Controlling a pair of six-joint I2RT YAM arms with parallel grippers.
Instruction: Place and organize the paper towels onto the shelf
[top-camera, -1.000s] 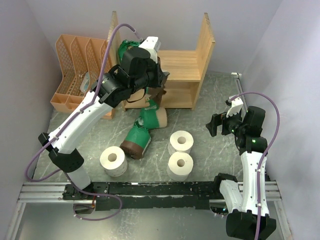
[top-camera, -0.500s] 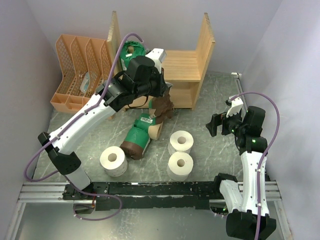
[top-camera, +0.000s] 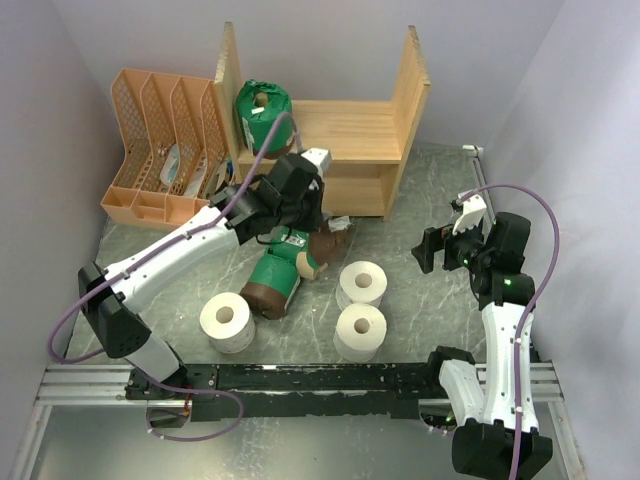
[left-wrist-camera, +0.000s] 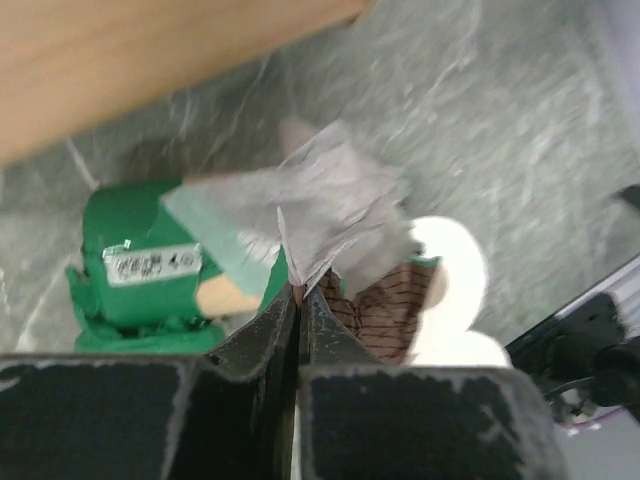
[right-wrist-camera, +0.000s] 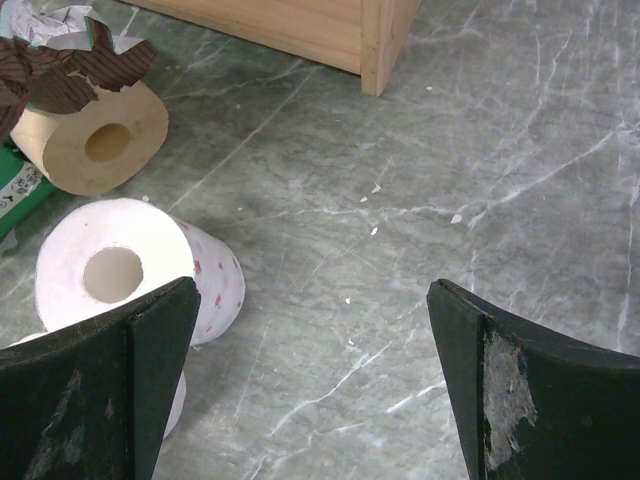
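The wooden shelf (top-camera: 355, 130) stands at the back with one green-wrapped roll (top-camera: 261, 106) on its top board at the left. On the floor in front lie a green-wrapped roll (top-camera: 272, 275), a brown-wrapped roll (top-camera: 326, 243) and three bare white rolls (top-camera: 362, 283) (top-camera: 360, 331) (top-camera: 227, 321). My left gripper (top-camera: 318, 224) hangs low over the wrapped rolls. In the left wrist view it (left-wrist-camera: 298, 295) is shut, pinching the crinkly wrapper (left-wrist-camera: 325, 205) of the brown-wrapped roll (left-wrist-camera: 385, 312). My right gripper (top-camera: 447, 241) is open and empty above bare floor (right-wrist-camera: 310, 360).
An orange lattice file rack (top-camera: 160, 145) stands left of the shelf. Grey walls close in both sides. The right wrist view shows a cream roll end (right-wrist-camera: 98, 142), a white roll (right-wrist-camera: 140, 272) and the shelf's lower corner (right-wrist-camera: 375, 40).
My left gripper came down from the shelf's top board to the floor rolls, with the brown wrapper hanging from it. The green roll stays on the shelf. The right arm has not moved.
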